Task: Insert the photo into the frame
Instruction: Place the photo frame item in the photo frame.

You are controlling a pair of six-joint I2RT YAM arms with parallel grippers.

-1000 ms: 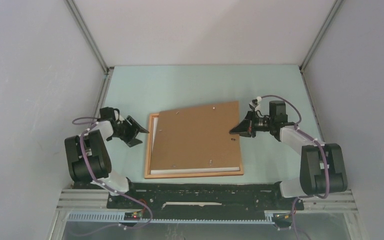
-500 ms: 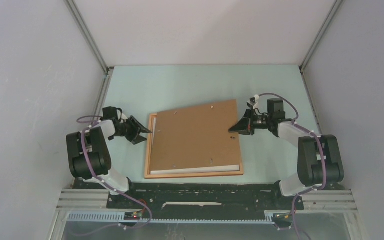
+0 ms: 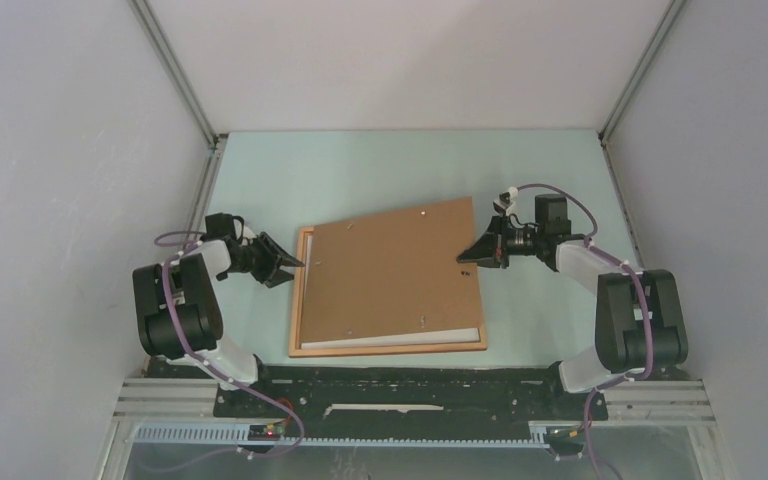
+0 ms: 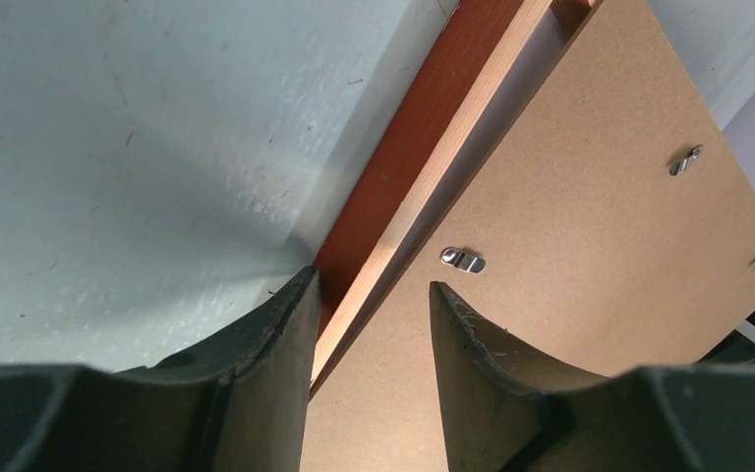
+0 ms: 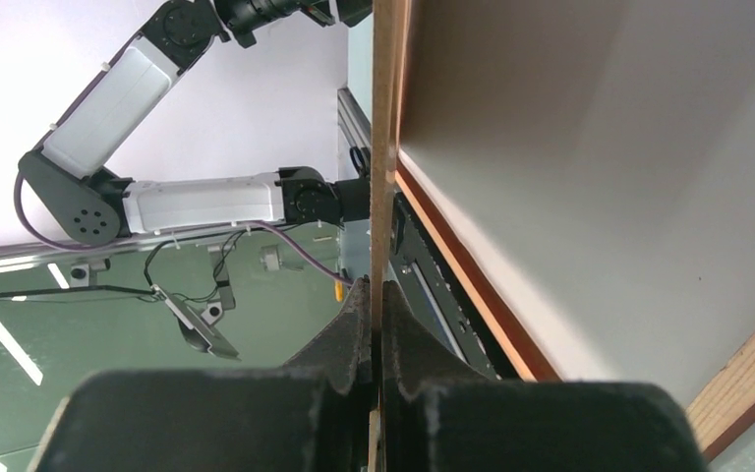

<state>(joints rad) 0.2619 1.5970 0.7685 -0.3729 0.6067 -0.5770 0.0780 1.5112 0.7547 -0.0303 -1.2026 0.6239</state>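
Left gripper (image 3: 290, 268) sits low on the table (image 3: 360, 170) at the left rim of the frame (image 3: 297, 300). Jaws released and part-way apart. In the wrist view one finger (image 4: 275, 334) is on the table side of the rim (image 4: 403, 167) and the other (image 4: 472, 339) is over the board (image 4: 600, 246). Rim lies in the gap, not clamped.

Frame lies flat, centre of table, near the arm bases. Brown board (image 3: 390, 270) lies skewed across it. Its left edge is inside the rim and its far right corner overhangs. A metal tab (image 4: 463, 260) shows on the board just ahead of the left fingers.

Photo (image 3: 400, 339) is in the frame under the board. Only a white strip shows, along the near rim.

Right gripper (image 3: 463, 260) is at the board's right edge, clenched on it. Wrist view shows the pads (image 5: 354, 324) pinched on the thin edge (image 5: 385, 147), with that side lifted off the frame.
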